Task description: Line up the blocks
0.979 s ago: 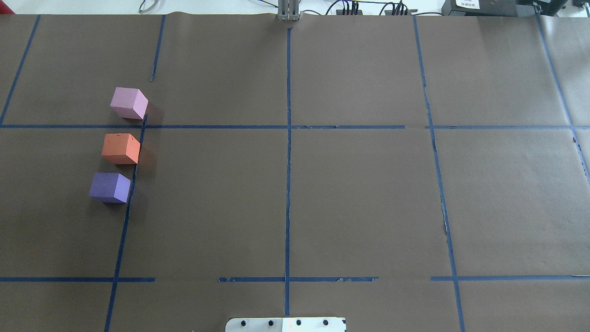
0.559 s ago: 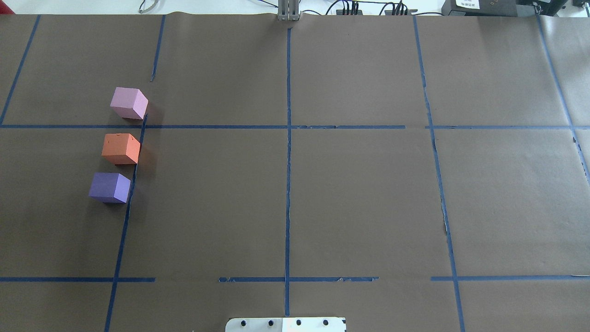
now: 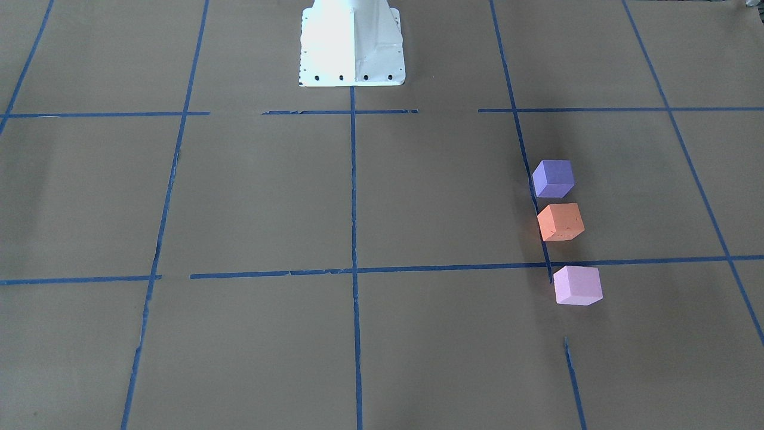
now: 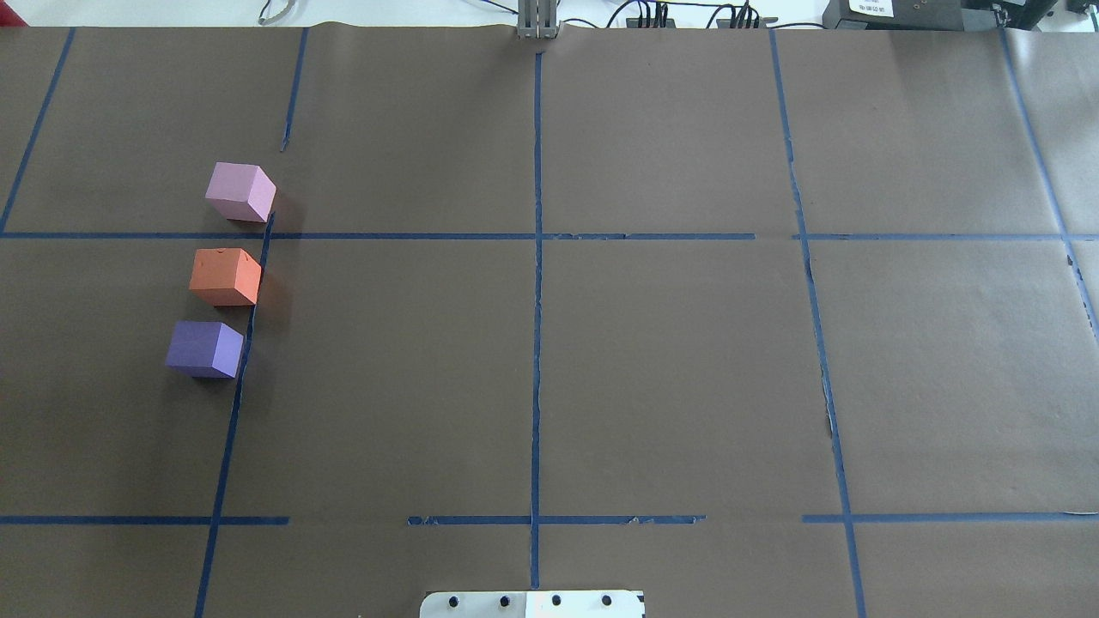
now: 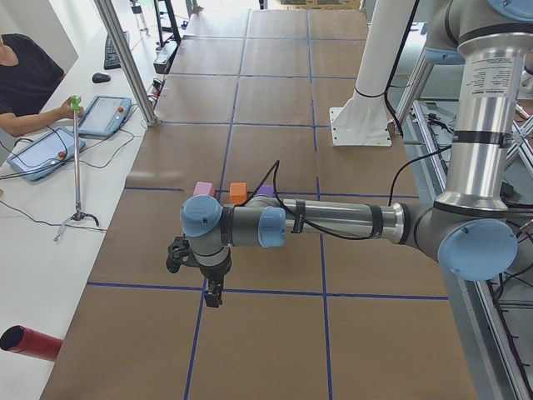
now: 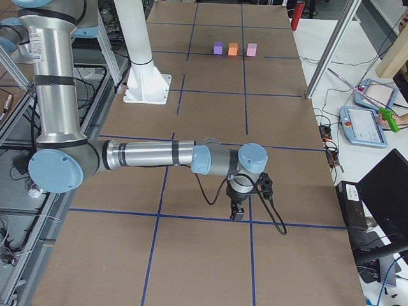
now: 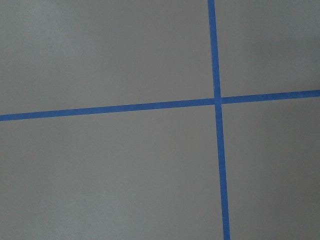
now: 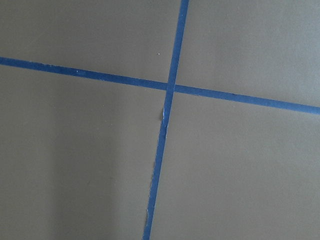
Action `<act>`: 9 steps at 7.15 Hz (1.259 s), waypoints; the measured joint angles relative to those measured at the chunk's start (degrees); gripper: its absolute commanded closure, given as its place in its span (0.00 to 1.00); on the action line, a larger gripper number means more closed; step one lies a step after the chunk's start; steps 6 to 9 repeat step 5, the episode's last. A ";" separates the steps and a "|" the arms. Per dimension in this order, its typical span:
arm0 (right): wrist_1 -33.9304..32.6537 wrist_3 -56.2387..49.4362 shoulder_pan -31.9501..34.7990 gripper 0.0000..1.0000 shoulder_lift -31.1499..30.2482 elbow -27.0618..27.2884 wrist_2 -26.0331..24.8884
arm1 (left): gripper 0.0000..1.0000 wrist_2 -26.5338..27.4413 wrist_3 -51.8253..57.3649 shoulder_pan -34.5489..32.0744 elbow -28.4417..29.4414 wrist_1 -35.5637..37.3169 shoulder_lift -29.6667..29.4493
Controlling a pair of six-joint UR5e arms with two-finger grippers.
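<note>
Three cubes stand in a near-straight row beside a blue tape line on the table's left side: the pale pink-lilac block [image 4: 240,192] farthest, the orange block [image 4: 225,276] in the middle, the blue-violet block [image 4: 204,348] nearest. They also show in the front-facing view: pink [image 3: 576,285], orange [image 3: 560,221], blue-violet [image 3: 553,178]. My left gripper [image 5: 214,296] hangs over a tape crossing, apart from the blocks. My right gripper [image 6: 237,213] hangs over a tape crossing at the far right end. I cannot tell whether either is open or shut. Both wrist views show only paper and tape.
Brown paper with a blue tape grid covers the table. The white robot base [image 3: 352,42] stands at the middle of the table's near edge. An operator [image 5: 25,79] with tablets, a thin stand [image 5: 77,167] and a red cylinder [image 5: 29,343] are beyond the far edge.
</note>
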 measured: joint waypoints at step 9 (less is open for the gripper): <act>0.00 0.00 -0.02 0.00 0.00 0.00 0.00 | 0.00 0.00 0.00 0.05 0.15 -0.99 0.00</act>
